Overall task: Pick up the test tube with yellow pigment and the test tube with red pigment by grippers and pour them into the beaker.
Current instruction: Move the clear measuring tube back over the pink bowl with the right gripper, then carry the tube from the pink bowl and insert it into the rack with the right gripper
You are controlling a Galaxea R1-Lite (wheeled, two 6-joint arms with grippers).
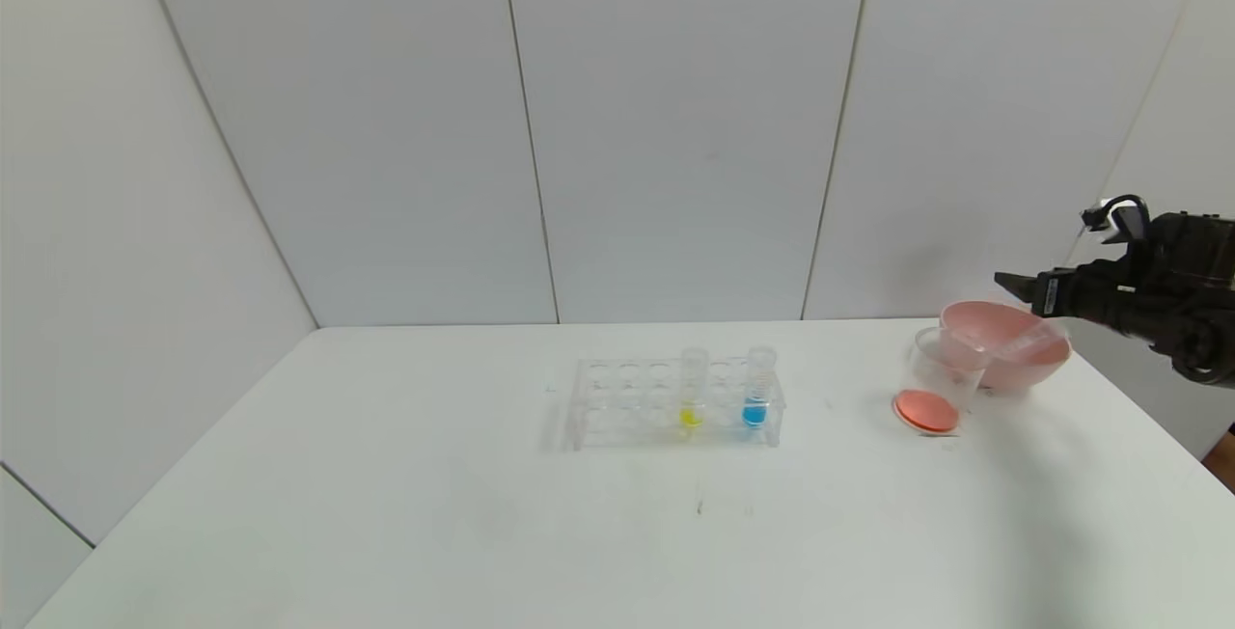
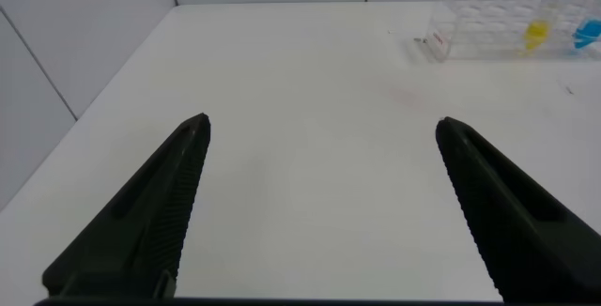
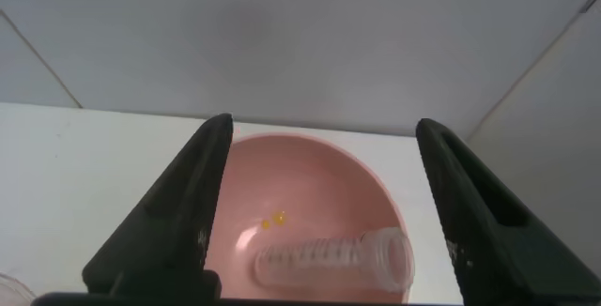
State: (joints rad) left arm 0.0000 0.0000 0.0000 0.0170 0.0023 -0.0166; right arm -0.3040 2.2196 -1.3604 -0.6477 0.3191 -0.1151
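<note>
- The test tube with yellow pigment (image 1: 692,388) stands upright in the clear rack (image 1: 675,404), beside a blue tube (image 1: 757,386). I judge it light, smooth, slippery and breakable, best pinched gently on its upper wall.
- The beaker (image 1: 941,380), with red liquid at its bottom, stands apart from the pink bowl (image 1: 1008,344), well right of the rack.
- An emptied tube (image 3: 338,259) lies inside that bowl.
- My right gripper (image 3: 324,212) hovers above the bowl, jaws spread, empty.
- My left gripper (image 2: 324,203) hangs over bare desk (image 1: 386,513) left of the rack, jaws wide apart.
</note>
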